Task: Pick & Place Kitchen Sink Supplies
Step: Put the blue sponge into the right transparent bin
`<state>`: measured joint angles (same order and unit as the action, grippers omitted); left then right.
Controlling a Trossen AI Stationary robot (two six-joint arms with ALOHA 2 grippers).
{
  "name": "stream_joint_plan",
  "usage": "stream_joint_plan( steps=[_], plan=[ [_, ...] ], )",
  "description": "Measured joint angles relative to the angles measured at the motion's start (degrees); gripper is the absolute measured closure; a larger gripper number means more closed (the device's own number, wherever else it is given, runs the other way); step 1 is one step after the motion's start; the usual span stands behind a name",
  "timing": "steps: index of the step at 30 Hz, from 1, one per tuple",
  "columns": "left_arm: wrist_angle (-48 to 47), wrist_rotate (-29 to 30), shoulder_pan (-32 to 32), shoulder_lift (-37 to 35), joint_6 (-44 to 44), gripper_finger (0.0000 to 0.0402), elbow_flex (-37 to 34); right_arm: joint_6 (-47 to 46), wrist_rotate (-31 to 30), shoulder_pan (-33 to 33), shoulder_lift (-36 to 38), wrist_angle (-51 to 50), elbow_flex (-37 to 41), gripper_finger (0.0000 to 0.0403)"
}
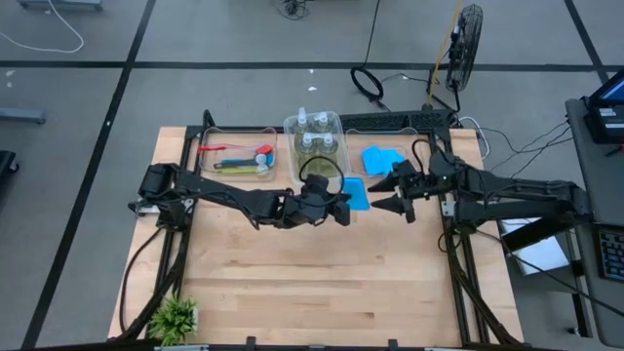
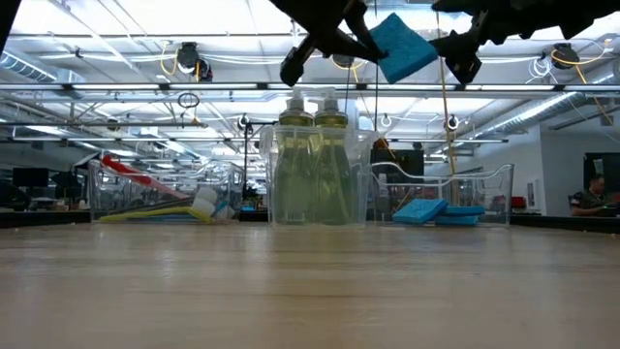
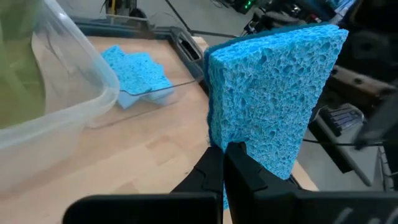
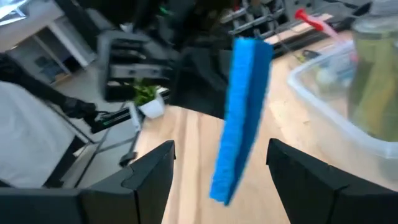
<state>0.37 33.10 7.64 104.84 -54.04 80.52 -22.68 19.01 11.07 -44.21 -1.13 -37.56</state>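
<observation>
Left claw (image 1: pixel 343 210) was clamped on a sponge (image 1: pixel 357 194) held up beside the bottle bin (image 1: pixel 338 146), right claw (image 1: pixel 402 192) gaping next to it, so bottles, brushes and other sponges looked binned already.

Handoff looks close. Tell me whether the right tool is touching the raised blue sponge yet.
Apart. In the right wrist view the right tool stands open, and the blue sponge hangs between its fingers with clear gaps either side. The shut left tool holds it.
</observation>
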Motion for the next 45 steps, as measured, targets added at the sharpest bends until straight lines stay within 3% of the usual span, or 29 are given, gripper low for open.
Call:
stream_joint_plan(
  steps=[5,21,28,37,45],
  plan=[
    [-0.71,0.15,-0.02,0.00,1.86,0.0401,1.76,-0.35,-3.84,0.00,-1.75,1.35,0.00,0.0161],
    [-2.39,1.09,-0.02,0.00,2.14,0.0401,2.42,-1.70,-7.14,-1.55,-9.14,12.87,0.02,0.0171],
    [-3.12,1.12,-0.01,0.00,1.49,0.0401,2.42,-1.70,-8.69,-1.55,-9.41,13.34,0.02,0.0244],
    [-3.72,1.53,0.00,0.00,1.01,0.0401,2.42,-1.67,-8.66,-1.53,-9.37,13.31,0.02,0.0384],
    [-3.26,1.31,0.07,0.00,2.12,0.0393,2.42,-1.74,-8.73,-1.53,-8.74,13.12,0.02,0.0397]
  ],
)
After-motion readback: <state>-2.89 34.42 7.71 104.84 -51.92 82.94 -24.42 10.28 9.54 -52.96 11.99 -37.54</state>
